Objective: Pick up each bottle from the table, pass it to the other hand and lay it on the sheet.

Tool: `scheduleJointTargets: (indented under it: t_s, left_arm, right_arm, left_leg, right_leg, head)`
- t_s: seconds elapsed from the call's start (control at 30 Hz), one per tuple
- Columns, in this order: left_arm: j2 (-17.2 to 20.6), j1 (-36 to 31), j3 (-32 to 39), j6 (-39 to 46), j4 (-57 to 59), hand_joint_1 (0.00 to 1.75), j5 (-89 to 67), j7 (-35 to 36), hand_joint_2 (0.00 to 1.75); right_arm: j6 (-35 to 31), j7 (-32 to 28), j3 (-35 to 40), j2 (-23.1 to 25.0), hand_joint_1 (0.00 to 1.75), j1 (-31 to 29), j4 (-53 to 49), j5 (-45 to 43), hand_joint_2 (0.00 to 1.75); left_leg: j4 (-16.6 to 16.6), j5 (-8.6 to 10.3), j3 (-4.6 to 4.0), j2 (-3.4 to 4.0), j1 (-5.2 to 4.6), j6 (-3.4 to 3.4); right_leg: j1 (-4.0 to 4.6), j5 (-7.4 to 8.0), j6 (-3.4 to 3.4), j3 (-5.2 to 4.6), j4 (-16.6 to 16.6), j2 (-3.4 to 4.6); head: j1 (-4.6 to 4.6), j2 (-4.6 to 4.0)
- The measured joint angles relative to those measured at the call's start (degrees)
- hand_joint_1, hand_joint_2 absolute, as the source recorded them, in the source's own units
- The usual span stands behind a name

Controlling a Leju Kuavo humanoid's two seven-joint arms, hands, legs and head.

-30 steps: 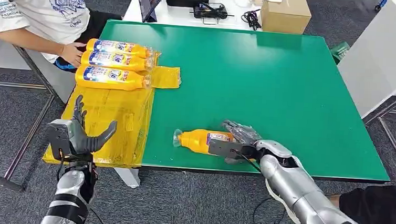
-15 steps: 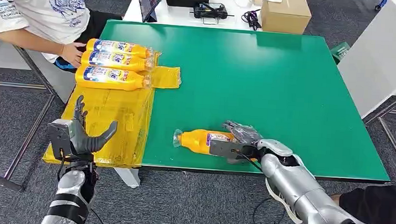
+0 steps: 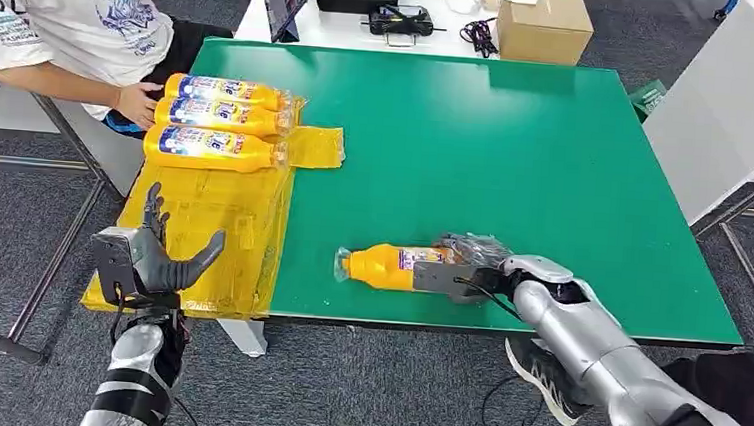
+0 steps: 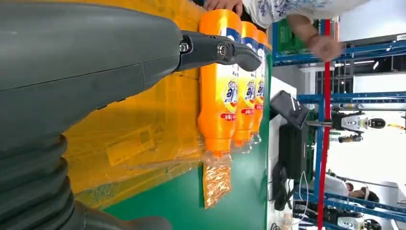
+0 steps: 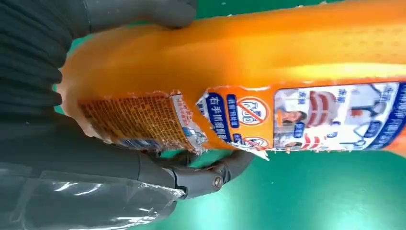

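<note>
A large green surface (image 3: pixel 517 163) fills the middle of the head view. At its nine o'clock side lies a crinkled yellow plastic sheet (image 3: pixel 213 232), running down to the near edge. Along the sheet's far end, at about ten o'clock, three orange bottles (image 3: pixel 221 120) lie on their sides, touching one another in a row, caps pointing toward the surface's centre. A person in a white printed T-shirt (image 3: pixel 61 11) sits beyond the far left corner, one hand (image 3: pixel 138 104) resting just beside the bottle bases.

At about six o'clock, near the front edge, a fourth orange bottle (image 3: pixel 389 265) lies on its side on the green, cap pointing toward nine o'clock. The robot's right hand (image 3: pixel 464 269) is wrapped around its base end; the right wrist view shows the thumb over one side and dark fingers (image 5: pixel 210 175) curled under the torn label, so the bottle (image 5: pixel 268 72) is gripped.

At seven o'clock, the left hand (image 3: pixel 154 258) hovers over the sheet's near end, palm facing sideways, its fingers (image 3: pixel 152 212) spread and holding nothing.

A cardboard box (image 3: pixel 544 22) sits on a white desk at twelve o'clock.
</note>
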Motion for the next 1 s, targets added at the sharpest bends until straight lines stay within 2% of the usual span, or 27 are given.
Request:
scheduleJointTargets:
  t_s: [0.1, 0.3, 0.43, 0.53, 0.67, 0.8, 0.9, 1.0]
  left_arm:
    - [-0.18, -0.02, -0.42, -0.20, -0.02, 0.00, 0.00, 0.02, 1.75]
    - [-0.35, 0.06, -0.74, -0.59, -0.07, 0.00, 0.22, 0.00, 1.75]
    - [-0.35, 0.18, -0.76, -0.59, -0.09, 0.00, 0.35, 0.02, 1.75]
    - [-0.37, 0.31, -0.81, -0.59, -0.11, 0.00, 0.02, 0.13, 1.75]
    - [-0.50, 1.35, -0.81, -0.59, -0.99, 0.00, -0.39, 0.68, 1.75]
    - [-0.53, 3.17, -0.83, -1.22, -2.77, 0.00, 0.37, 1.86, 1.75]
    - [-0.55, 4.18, -1.18, -1.92, -3.58, 0.00, 1.33, 2.43, 1.75]
    - [-0.66, 4.41, -1.27, -1.99, -4.04, 0.00, 1.73, 2.60, 1.75]
  right_arm:
    - [-0.09, 0.37, 0.83, -0.59, 1.75, -0.40, -0.70, -0.52, 1.75]
    - [-2.14, 1.37, 1.81, -1.99, 1.75, -0.50, -3.19, -2.42, 1.75]
    - [-6.37, 1.70, 1.75, -2.29, 1.75, 0.75, -4.66, -2.82, 1.75]
    - [-11.88, 1.35, 0.21, -1.35, 1.75, 3.65, -5.64, -1.57, 1.75]
    - [-24.47, -0.79, -7.20, 2.61, 1.75, 11.65, -10.06, 1.47, 1.75]
    - [-36.82, -6.59, -20.01, 9.87, 1.75, 22.00, -20.55, 2.67, 1.75]
    - [-40.33, -10.10, -27.53, 13.96, 1.75, 26.66, -27.03, 1.47, 1.75]
    - [-40.37, -10.34, -31.74, 16.00, 1.75, 29.20, -30.36, 1.18, 1.75]
  left_leg:
    - [0.00, 0.00, 0.00, 0.02, 0.00, 0.00]
    - [0.00, 0.00, 0.00, 0.01, 0.00, 0.00]
    - [0.00, 0.00, 0.00, 0.00, 0.00, 0.00]
    - [0.00, -0.01, 0.00, 0.00, 0.01, 0.00]
    - [-0.02, -0.03, -0.02, 0.00, 0.06, -0.02]
    - [-0.03, -0.07, -0.06, -0.02, 0.10, -0.05]
    - [-0.04, -0.07, -0.07, -0.05, 0.11, -0.05]
    - [-0.04, -0.07, -0.07, -0.01, 0.07, -0.05]
  right_leg:
    - [0.00, 0.00, 0.00, 0.00, 0.00, 0.01]
    - [0.00, 0.00, 0.00, 0.00, 0.00, 0.01]
    - [0.00, 0.00, 0.00, 0.00, 0.00, 0.00]
    - [0.01, 0.00, 0.00, 0.00, 0.00, 0.00]
    - [0.04, -0.02, -0.02, -0.01, 0.01, 0.00]
    - [0.09, -0.06, -0.04, -0.09, 0.00, -0.01]
    - [0.09, -0.11, -0.09, -0.09, 0.00, -0.02]
    - [0.03, -0.09, -0.09, -0.09, -0.01, -0.01]
  head:
    - [-0.02, 0.00]
    - [-0.02, 0.00]
    - [-0.02, 0.00]
    - [-0.02, 0.00]
    - [-0.02, 0.00]
    - [-0.04, 0.00]
    - [-0.02, 0.00]
    - [0.02, 0.00]
